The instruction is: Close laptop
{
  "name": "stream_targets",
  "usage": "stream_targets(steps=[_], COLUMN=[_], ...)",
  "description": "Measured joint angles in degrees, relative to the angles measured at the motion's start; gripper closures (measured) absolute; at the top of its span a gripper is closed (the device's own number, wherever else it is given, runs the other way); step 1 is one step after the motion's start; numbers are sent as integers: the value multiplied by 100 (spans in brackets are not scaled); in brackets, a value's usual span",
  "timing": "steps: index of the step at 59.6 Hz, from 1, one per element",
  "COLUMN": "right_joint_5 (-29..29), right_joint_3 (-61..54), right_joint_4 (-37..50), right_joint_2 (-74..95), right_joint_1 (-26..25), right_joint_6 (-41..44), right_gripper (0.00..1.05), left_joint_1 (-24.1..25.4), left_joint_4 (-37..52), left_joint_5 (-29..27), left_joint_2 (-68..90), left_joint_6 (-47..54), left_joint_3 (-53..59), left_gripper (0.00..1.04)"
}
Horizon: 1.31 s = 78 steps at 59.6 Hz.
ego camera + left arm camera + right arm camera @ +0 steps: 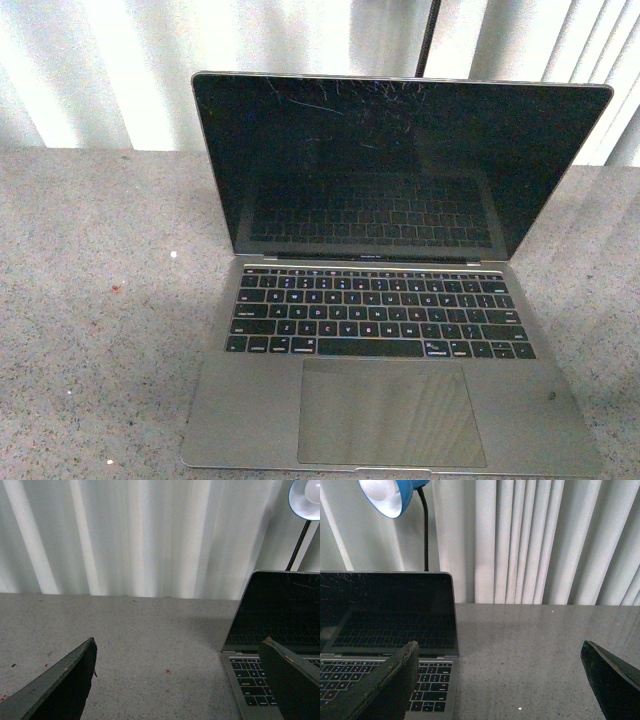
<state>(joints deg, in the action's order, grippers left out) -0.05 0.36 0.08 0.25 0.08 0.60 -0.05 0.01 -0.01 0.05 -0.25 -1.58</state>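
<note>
Left wrist view has my left gripper [180,641] spread wide, holding nothing, its two dark fingers [65,685] angled forward above the grey speckled table [150,640]. It hangs off the laptop's left side; one finger crosses in front of the near corner of the keys, but I cannot tell whether it touches them.

From the front camera, the laptop [390,310] sits on the table in the middle, squarely before me, and it is open. Its base lies flat, with the black keyboard [380,312] behind the big trackpad [390,412]. The screen [400,160] stands up, tipped a little back, dark and glossy, with fine scratches near its top edge and the keys mirrored in it. A pale pleated curtain [100,70] hangs behind the table.

Right wrist view shows my right gripper [500,644] also wide open and empty, off the laptop's right side, above bare table. One finger overlaps the keyboard's right end in that picture. A blue lamp [387,495] on a black stem stands behind the lid.
</note>
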Motion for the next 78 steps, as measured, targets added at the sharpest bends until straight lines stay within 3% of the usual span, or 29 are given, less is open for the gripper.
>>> stream_targets(steps=[61,63,67,70,78], right_joint_5=[0,-2,-614,-916,-1523], right_joint_3=[0,0,411,708,938], right_joint_4=[0,-2,-960,-1274,177], right_joint_2=[0,2,546,1215,2806], right_joint_1=[0,0,-203,-367,-798], right_joint_6=[0,0,-520,-682,118], right_gripper=[7,7,7,7,7], left_joint_1=[0,-87,-258,-321,-308], left_joint_4=[0,-221,-883,-634,831], left_joint_5=[0,-282,-970,-968,-297], left_joint_2=[0,129,824,1460,3265], left_joint_6=[0,-203,-1058,-1517,-1539], left_joint_3=[0,-63,-378,-496,-999], left_gripper=[7,7,7,7,7])
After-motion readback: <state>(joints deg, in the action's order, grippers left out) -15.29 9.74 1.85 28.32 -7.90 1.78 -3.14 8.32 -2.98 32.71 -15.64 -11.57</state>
